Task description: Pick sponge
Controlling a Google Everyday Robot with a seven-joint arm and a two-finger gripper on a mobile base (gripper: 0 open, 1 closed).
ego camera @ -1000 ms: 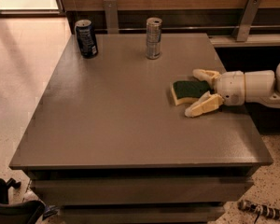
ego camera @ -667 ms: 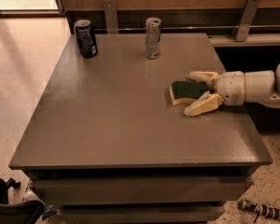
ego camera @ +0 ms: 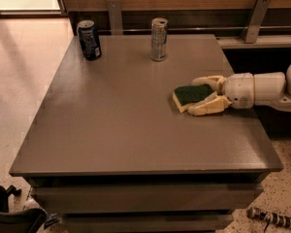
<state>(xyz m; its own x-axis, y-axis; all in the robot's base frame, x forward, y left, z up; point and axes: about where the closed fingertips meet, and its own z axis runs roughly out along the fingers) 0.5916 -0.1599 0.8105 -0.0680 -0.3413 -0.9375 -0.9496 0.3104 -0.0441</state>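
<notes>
Camera view: grey matte table (ego camera: pixel 136 130).
Sponge (ego camera: pixel 191 94): wavy-edged, green over yellow foam, between pincer fingers.
Gripper (ego camera: pixel 200 95): closing around sponge.

The gripper (ego camera: pixel 198 96) sits much nearer around the sponge (ego camera: pixel 190 96) than a second ago, its two pale fingers (ego camera: pixel 207 107) flanking the sponge's near and far sides — closing.
</notes>
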